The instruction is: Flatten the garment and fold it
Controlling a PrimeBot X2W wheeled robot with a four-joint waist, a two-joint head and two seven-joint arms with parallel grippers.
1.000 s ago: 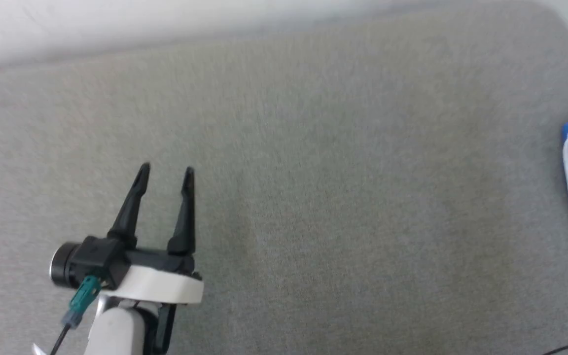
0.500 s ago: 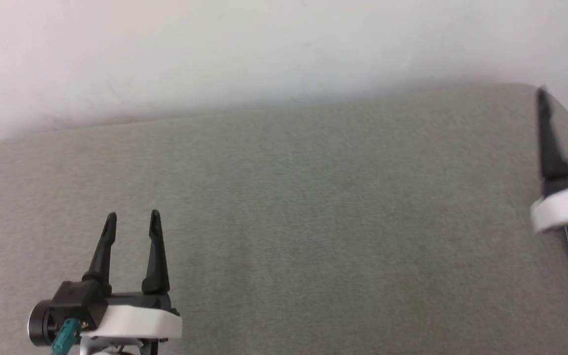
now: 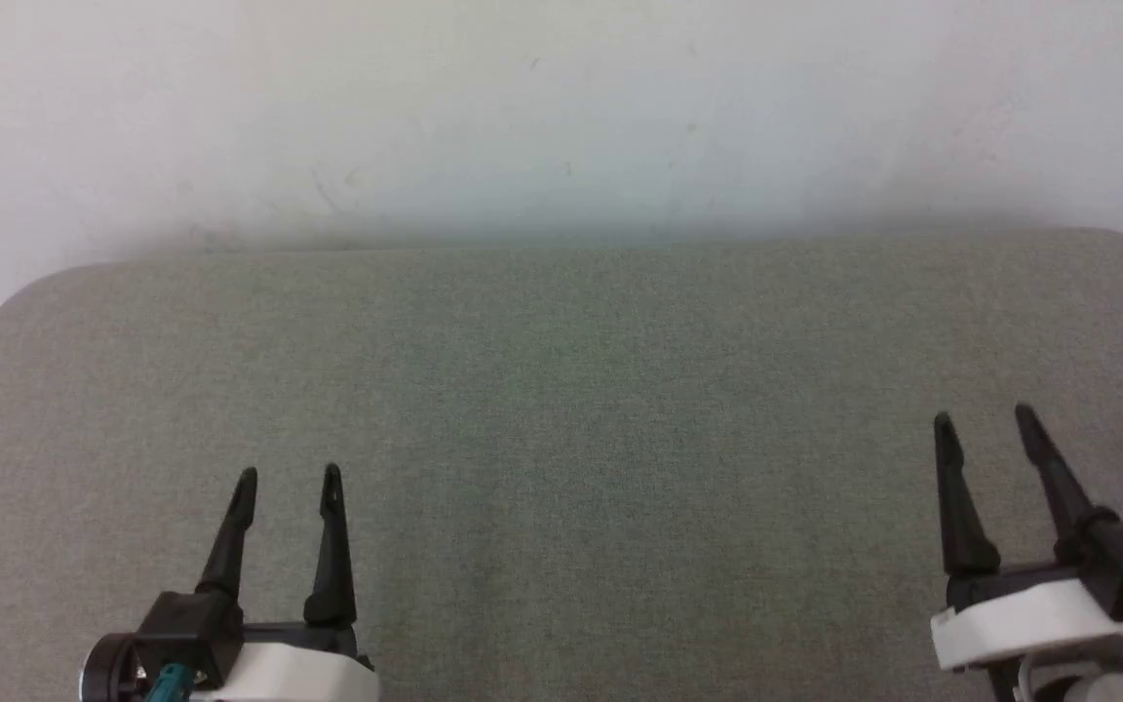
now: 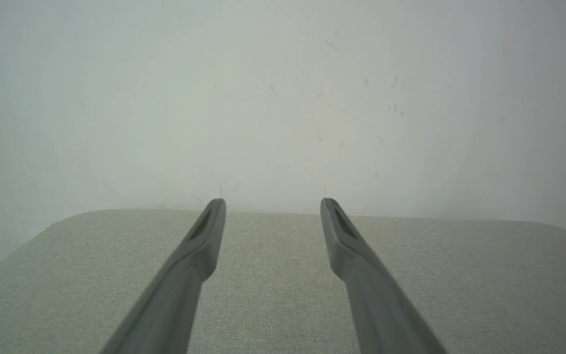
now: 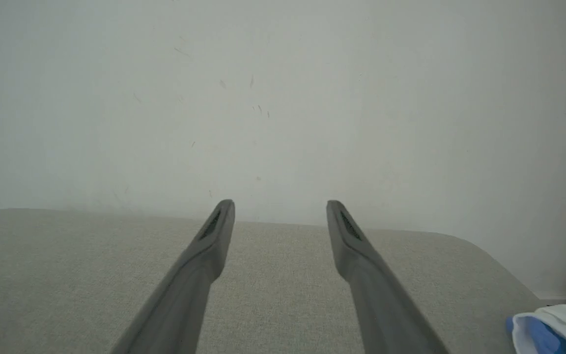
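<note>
Both spread, empty: left hand [image 3: 289,471], right hand [image 3: 983,414]; garment [image 5: 558,327] nearby.

tabletop [image 3: 561,409]: grey-green woven fabric top, flat, far corners rounded | wall [image 3: 561,107]: plain white, directly behind tabletop's far edge, few small dark scuffs [image 4: 394,81] above that edge | light: soft, even, faint shadow band on wall along tabletop's far edge
</note>
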